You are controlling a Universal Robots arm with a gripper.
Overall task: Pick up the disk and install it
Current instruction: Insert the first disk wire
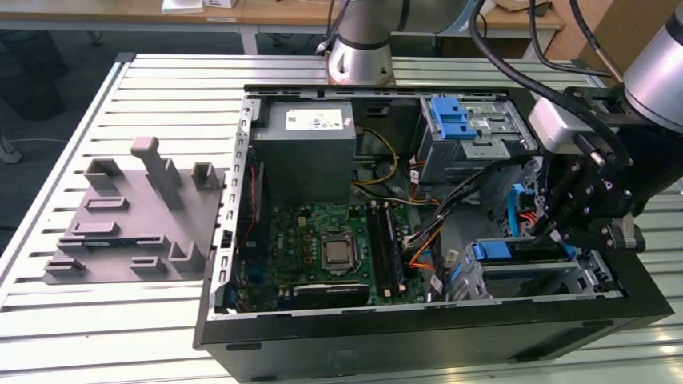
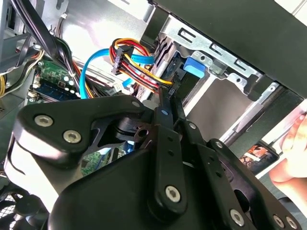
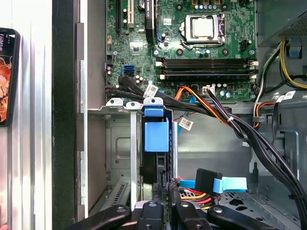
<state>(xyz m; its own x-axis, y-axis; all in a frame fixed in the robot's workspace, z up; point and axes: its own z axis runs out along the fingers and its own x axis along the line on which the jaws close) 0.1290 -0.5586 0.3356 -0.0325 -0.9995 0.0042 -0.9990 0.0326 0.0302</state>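
The disk (image 3: 156, 136) stands on edge in the silver drive cage (image 3: 120, 143) at the near right corner of the open computer case (image 1: 427, 336). Its blue plastic end shows in both wrist views (image 2: 193, 67). In the exterior view it is a dark strip with a blue end (image 1: 521, 250). My gripper (image 1: 555, 232) hangs right over that cage. Its black fingers (image 3: 159, 194) lie close together with nothing seen between them. Their tips (image 2: 169, 98) reach down to the disk's near end, and I cannot tell whether they touch it.
Orange, red and black cables (image 3: 211, 108) and a blue flat cable (image 3: 225, 183) run beside the cage. The motherboard (image 1: 331, 248), a grey power supply (image 1: 309, 136) and an upper bay (image 1: 469, 128) fill the case. A grey fixture (image 1: 139, 216) lies left. A hand (image 2: 293, 160) holds a phone (image 2: 259, 155).
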